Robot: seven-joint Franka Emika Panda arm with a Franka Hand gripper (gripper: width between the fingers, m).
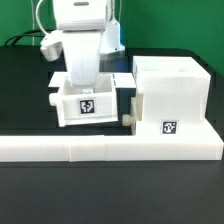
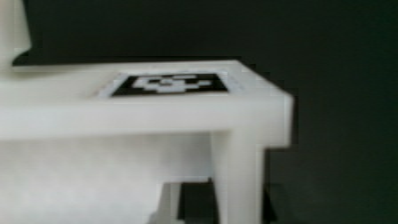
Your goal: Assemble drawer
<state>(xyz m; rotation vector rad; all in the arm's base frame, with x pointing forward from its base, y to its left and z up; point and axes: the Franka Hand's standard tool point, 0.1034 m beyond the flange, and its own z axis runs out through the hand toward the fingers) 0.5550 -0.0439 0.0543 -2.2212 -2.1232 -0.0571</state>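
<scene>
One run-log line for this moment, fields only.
step: drawer assembly | gripper: low over open tray, jaws hidden | housing: beside tray, exterior view's right | second tray: partly in housing | border bar: in front

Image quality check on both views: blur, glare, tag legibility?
Exterior view: even light, white housing a bit washed out, its tag readable. Wrist view: soft focus, tag smeared, dark shadow to one side; no hard glare.

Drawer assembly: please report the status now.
Gripper down inside the tray, jaws hidden. Tray beside the housing, not inserted. Border bar runs in front.
</scene>
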